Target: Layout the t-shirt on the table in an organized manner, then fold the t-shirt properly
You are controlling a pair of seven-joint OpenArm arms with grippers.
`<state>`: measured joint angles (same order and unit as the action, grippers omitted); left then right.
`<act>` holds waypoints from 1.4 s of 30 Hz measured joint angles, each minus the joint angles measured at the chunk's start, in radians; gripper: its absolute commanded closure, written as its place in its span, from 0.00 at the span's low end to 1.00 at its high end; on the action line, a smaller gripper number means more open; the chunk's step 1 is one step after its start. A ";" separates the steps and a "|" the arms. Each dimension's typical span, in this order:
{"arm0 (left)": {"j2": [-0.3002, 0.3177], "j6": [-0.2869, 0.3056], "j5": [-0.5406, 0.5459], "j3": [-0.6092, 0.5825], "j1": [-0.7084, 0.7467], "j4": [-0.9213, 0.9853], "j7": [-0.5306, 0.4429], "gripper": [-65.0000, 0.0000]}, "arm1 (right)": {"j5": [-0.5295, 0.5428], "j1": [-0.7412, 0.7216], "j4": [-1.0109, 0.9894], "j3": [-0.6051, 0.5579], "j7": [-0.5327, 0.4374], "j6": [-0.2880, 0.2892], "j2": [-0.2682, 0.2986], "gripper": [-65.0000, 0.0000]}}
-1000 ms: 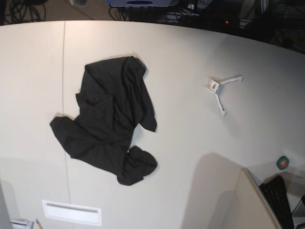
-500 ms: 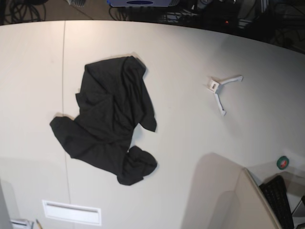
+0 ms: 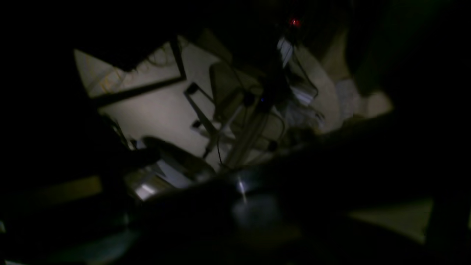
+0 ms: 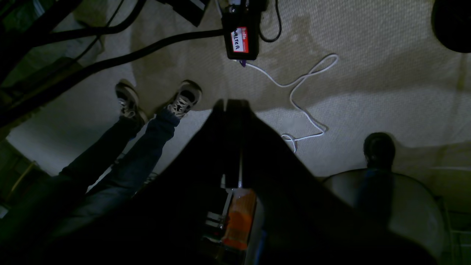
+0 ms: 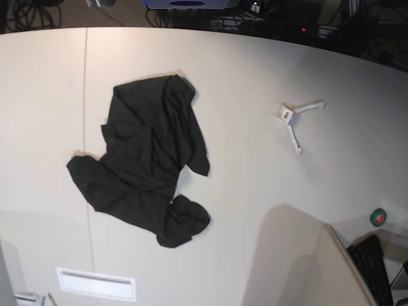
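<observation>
T-shirt [image 5: 145, 159] crumpled on table [image 5: 255, 204]. Right gripper [image 4: 230, 106] jaws together, empty; left jaws' state unclear, view dark.

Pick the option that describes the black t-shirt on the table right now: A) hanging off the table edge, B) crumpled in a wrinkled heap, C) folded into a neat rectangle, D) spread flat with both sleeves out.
B: the t-shirt lies bunched and creased on the table, away from its edges.

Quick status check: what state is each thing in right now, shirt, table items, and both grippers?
t-shirt: crumpled, unfolded, lying on the table, ungripped.
Y-shaped piece: lying flat, apart from the shirt.
White plate: flat near the table's front edge.
Right gripper: shut, empty, off the table.
Left gripper: not visible.
</observation>
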<state>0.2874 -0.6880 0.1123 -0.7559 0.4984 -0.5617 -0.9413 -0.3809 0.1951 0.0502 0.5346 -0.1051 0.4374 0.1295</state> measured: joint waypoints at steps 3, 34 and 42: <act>-0.004 0.000 0.000 0.000 -0.014 0.048 -0.010 0.46 | 0.000 0.000 0.000 0.000 0.000 0.000 0.002 1.00; -0.124 0.153 0.204 0.036 -0.260 0.499 -0.005 0.46 | 0.000 0.000 0.000 0.000 0.001 0.000 0.000 1.00; -0.222 0.193 0.191 0.041 -0.354 0.557 -0.013 0.46 | 0.000 -0.001 -0.001 0.000 0.000 0.000 -0.003 1.00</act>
<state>0.0658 -0.4953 0.3035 -0.7147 0.1440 -0.0051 -0.9543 -0.3809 0.1940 0.0494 0.5346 -0.1051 0.4370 0.1261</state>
